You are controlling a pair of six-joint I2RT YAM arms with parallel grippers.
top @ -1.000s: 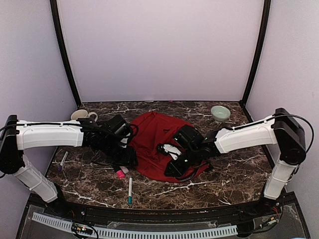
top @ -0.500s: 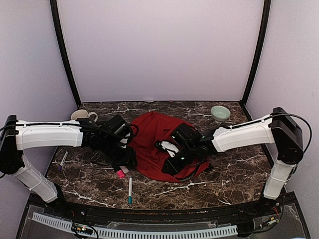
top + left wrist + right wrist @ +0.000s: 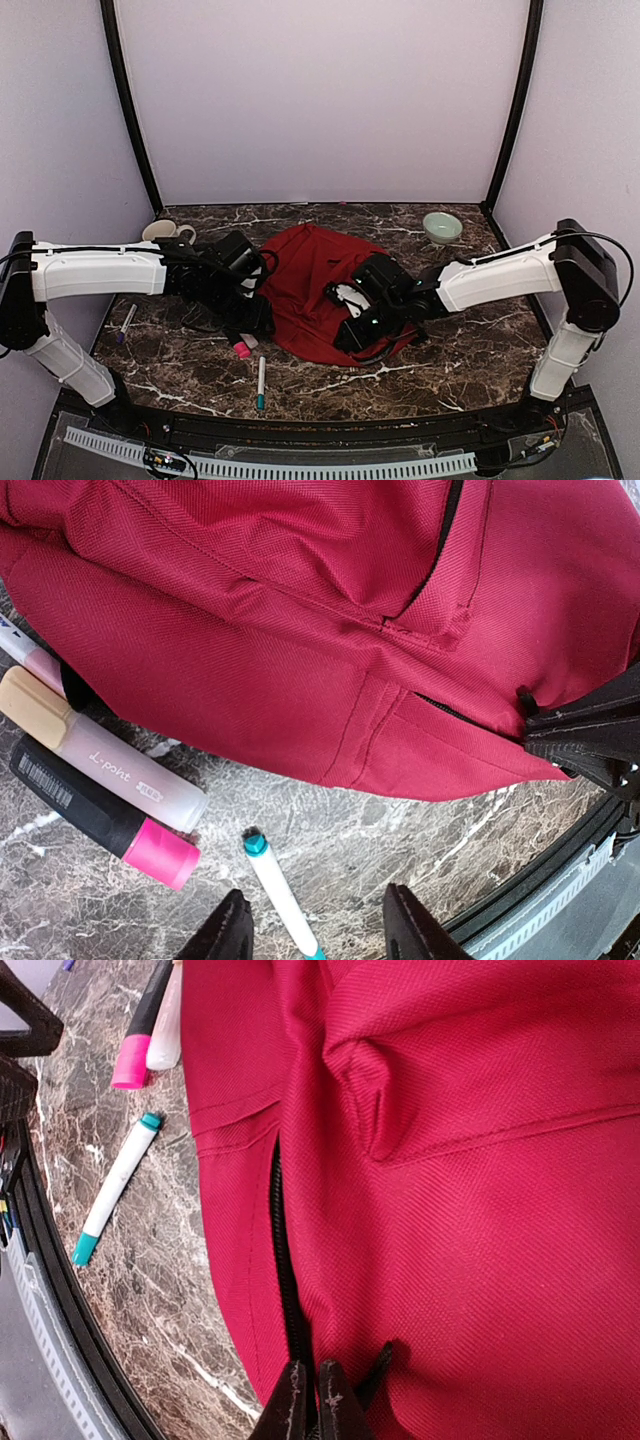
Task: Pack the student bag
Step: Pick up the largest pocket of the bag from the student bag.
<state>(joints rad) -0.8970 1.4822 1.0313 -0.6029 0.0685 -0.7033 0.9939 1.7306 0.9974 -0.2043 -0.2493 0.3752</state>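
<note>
The red student bag [image 3: 318,272] lies flat at the table's centre and fills the left wrist view [image 3: 330,620] and the right wrist view [image 3: 450,1180]. My right gripper [image 3: 352,330] is at the bag's near edge. Its jaws [image 3: 311,1405] are shut on the black zipper [image 3: 281,1250] that runs along the seam. My left gripper [image 3: 250,322] hovers at the bag's left near corner. It is open and empty [image 3: 315,935] above the table, over a white marker with teal caps [image 3: 278,890]. A black highlighter with a pink cap [image 3: 100,815] and a clear one with a beige cap [image 3: 95,760] lie against the bag.
The teal-capped marker [image 3: 260,383] lies near the front edge, and the pink highlighter [image 3: 242,348] lies beside the bag. A pen [image 3: 126,322] lies at the left. A cream mug [image 3: 165,231] stands back left and a green bowl [image 3: 442,226] back right.
My right gripper drifted slightly left, then back right along the bag's near edge, still pinching the zipper. The left arm has not moved.
</note>
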